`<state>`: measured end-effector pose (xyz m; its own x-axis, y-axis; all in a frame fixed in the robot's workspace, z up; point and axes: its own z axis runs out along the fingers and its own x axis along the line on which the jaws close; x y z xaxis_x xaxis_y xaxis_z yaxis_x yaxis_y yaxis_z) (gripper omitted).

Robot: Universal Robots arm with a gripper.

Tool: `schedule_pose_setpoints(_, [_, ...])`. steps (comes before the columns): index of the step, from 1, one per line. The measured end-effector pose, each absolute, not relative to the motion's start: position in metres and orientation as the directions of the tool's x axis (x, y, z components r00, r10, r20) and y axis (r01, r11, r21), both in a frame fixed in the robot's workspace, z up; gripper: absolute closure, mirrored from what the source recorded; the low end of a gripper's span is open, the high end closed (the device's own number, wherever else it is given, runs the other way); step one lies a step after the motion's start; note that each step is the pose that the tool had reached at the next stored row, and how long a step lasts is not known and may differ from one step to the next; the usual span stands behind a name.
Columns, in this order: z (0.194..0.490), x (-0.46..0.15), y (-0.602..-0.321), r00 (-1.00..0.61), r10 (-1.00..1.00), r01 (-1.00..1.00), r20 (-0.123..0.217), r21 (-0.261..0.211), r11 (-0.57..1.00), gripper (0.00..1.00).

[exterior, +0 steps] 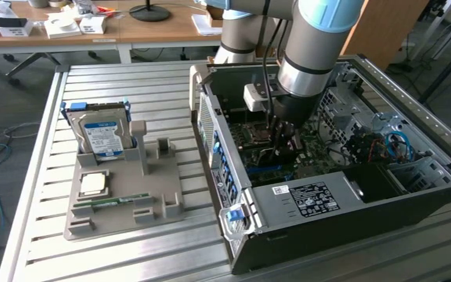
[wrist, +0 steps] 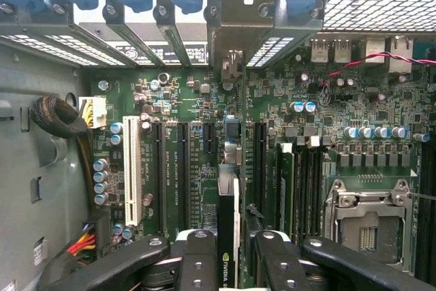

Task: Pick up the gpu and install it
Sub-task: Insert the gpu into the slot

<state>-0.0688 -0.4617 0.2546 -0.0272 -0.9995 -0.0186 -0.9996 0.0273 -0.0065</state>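
Both fingers (wrist: 197,264) of the gripper (wrist: 231,264) are clamping the gpu (wrist: 228,230) edge-on over the motherboard (wrist: 286,100); squaring it to a slot matters.

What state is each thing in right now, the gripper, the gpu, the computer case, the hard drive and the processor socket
gripper: shut on the gpu, down inside the case.
gpu: held on edge between the fingers, above the motherboard slots.
computer case: side open, motherboard exposed.
hard drive: standing upright in the grey holder, outside the case.
processor socket: latched, no cooler on it.
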Motion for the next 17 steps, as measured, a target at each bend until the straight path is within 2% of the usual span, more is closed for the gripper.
schedule_pose_setpoints(17, [0.2533, -0.0688, -0.4615, -0.02, -1.0, -1.0, -0.024, -0.006, 0.02, 0.74])
